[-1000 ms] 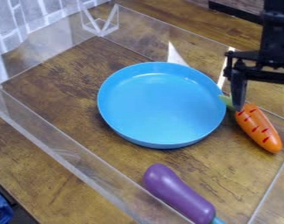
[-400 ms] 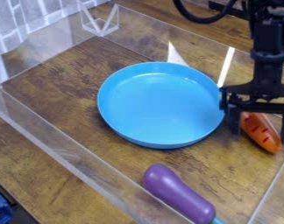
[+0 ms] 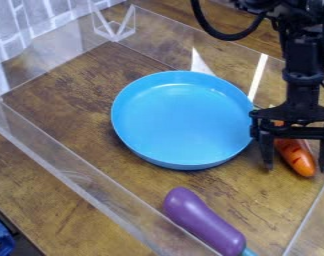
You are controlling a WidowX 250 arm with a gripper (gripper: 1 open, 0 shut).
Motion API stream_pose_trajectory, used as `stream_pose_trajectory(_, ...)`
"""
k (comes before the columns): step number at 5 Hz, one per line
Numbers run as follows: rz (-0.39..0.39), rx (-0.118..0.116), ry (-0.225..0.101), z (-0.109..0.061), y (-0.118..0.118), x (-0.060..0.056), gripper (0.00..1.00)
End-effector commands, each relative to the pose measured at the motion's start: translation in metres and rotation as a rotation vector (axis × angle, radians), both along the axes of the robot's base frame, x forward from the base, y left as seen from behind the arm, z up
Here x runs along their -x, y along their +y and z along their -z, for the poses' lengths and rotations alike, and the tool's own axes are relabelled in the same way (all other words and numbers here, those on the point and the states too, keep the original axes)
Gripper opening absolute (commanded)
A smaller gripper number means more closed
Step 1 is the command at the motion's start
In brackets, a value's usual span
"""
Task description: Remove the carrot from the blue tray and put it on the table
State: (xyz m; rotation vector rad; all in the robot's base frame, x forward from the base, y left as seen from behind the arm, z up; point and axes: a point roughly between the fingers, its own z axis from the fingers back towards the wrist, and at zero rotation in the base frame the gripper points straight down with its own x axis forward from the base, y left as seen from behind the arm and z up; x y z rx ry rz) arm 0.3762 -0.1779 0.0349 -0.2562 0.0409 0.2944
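Note:
The blue tray (image 3: 182,118) is a large round shallow plate in the middle of the dark wood table (image 3: 71,95), with nothing in it. The orange striped carrot (image 3: 300,155) lies on the table just right of the tray's rim, partly hidden by my gripper. My black gripper (image 3: 294,142) hangs straight down over the carrot, open, its fingers straddling the carrot's left part. One dark finger (image 3: 268,150) stands between the carrot and the tray rim.
A purple eggplant toy (image 3: 205,222) lies on the table near the front, below the tray. Clear plastic walls (image 3: 71,170) fence the table on the left, front and back. A black cable loops above the arm at the top right.
The gripper has moved down and toward the front, from above the tray's right rim to low over the carrot. It stays open. The carrot has shifted slightly; tray and eggplant have not moved.

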Motion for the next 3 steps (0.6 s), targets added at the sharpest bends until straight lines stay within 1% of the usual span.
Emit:
stream_pose_trajectory(1,-0.009,0.017,-0.038,-0.0109,-0.0016,-0.0055,1.00)
stream_pose_trajectory(2,-0.020,0.018,-0.035,-0.0061,-0.0001,-0.0069,0.00)
stream_pose_trajectory(3,-0.004,0.013,-0.034,-0.0099,0.0012,-0.0062,0.00)
